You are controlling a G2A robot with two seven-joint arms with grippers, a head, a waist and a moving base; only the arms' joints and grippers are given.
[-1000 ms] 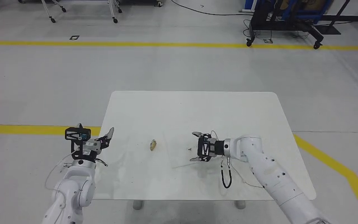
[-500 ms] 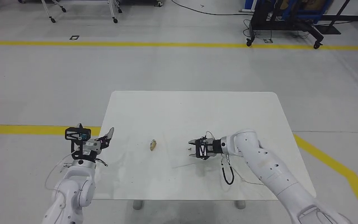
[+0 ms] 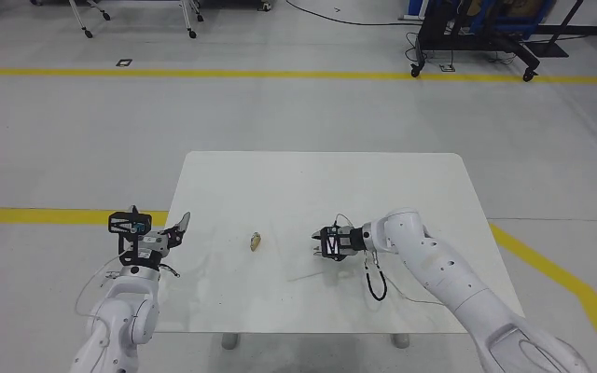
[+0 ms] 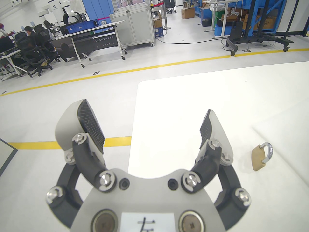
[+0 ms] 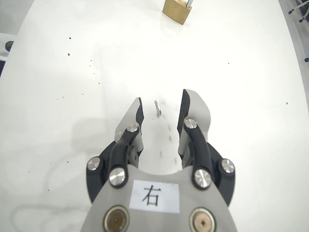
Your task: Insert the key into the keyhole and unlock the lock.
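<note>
A brass padlock [image 3: 255, 241] with a silver shackle stands upright on the white table [image 3: 392, 182], left of the middle. It also appears in the right wrist view [image 5: 179, 7] and the left wrist view [image 4: 260, 156]. A small silver key [image 5: 158, 108] stands on edge on the tabletop between the fingers of my right gripper [image 5: 161, 100]. That gripper is open, with neither pad touching the key. In the top view the right gripper [image 3: 320, 242] sits low over the table, right of the padlock. My left gripper [image 4: 146, 111] is open and holds nothing; it hovers at the table's left edge [image 3: 177, 228].
A black cable loop [image 3: 376, 283] hangs from the right forearm over the table's front part. Small dark specks [image 5: 68, 54] dot the tabletop. Bare floor with a yellow line [image 3: 56, 215] surrounds the table.
The right gripper has shifted slightly left toward the padlock and its fingers have narrowed around the key. The left arm has kept still.
</note>
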